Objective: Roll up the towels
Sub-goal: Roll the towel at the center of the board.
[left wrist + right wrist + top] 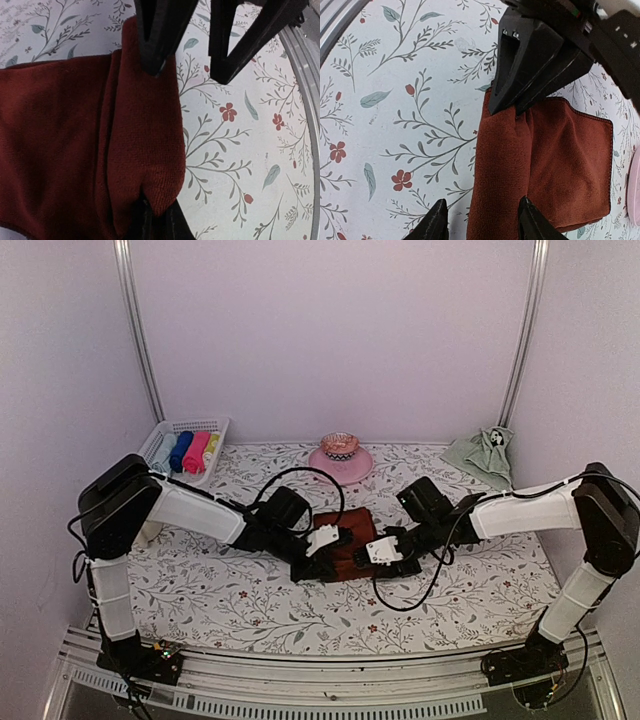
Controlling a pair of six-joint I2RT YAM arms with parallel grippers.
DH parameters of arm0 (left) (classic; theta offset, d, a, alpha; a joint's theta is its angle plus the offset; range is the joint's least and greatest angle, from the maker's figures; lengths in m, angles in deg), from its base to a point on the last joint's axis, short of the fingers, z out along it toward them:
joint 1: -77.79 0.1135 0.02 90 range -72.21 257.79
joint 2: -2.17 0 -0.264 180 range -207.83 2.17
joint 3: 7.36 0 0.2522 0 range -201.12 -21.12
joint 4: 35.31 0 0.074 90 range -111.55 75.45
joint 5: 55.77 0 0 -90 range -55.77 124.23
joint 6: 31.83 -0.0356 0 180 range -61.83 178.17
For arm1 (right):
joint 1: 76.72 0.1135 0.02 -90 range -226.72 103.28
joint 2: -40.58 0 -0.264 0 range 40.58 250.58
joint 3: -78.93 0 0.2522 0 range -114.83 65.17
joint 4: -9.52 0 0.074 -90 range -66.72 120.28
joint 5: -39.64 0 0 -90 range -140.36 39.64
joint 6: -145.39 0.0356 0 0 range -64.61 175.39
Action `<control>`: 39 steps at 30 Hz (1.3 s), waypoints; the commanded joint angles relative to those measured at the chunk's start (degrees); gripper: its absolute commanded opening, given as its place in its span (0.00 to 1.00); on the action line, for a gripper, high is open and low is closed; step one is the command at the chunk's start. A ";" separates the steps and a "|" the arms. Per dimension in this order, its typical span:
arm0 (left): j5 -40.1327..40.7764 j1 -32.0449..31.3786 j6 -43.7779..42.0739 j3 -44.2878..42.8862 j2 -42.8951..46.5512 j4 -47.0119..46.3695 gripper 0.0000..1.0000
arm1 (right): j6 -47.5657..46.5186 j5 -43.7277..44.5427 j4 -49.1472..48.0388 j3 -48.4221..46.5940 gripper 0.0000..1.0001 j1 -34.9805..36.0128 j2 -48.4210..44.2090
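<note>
The left claw (155,220) pinches the rolled edge of the red towel (55,150) in the middle of the frame; the right claw (482,222) sits spread over it. Both should roll evenly, keeping it tight

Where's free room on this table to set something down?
Bare cover along the near edge, before the red-brown towel, and between basket and pink dish. Crowded at centre: left arm and right arm over that towel.

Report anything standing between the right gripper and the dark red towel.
Nothing visible does. The right gripper straddles the dark red towel's rolled edge, jaws apart; the left gripper pinches that edge farther along.
</note>
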 commanded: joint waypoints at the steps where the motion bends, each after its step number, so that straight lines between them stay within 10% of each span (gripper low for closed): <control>1: -2.91 1.63 1.71 -0.63 -2.66 3.47 0.07 | 1.69 3.62 -3.04 -0.25 0.48 0.32 2.78; 16: -5.04 3.09 2.91 -0.08 -2.05 3.43 0.10 | 5.03 10.26 -3.39 -3.50 0.32 1.41 10.51; 25: -1.36 3.17 3.03 7.05 7.67 -3.33 0.63 | 7.50 10.73 3.31 -8.70 0.12 1.61 14.18; 39: 21.23 -5.57 -10.70 25.35 23.58 -25.36 0.69 | 9.85 -7.25 32.25 -26.28 0.11 1.63 21.75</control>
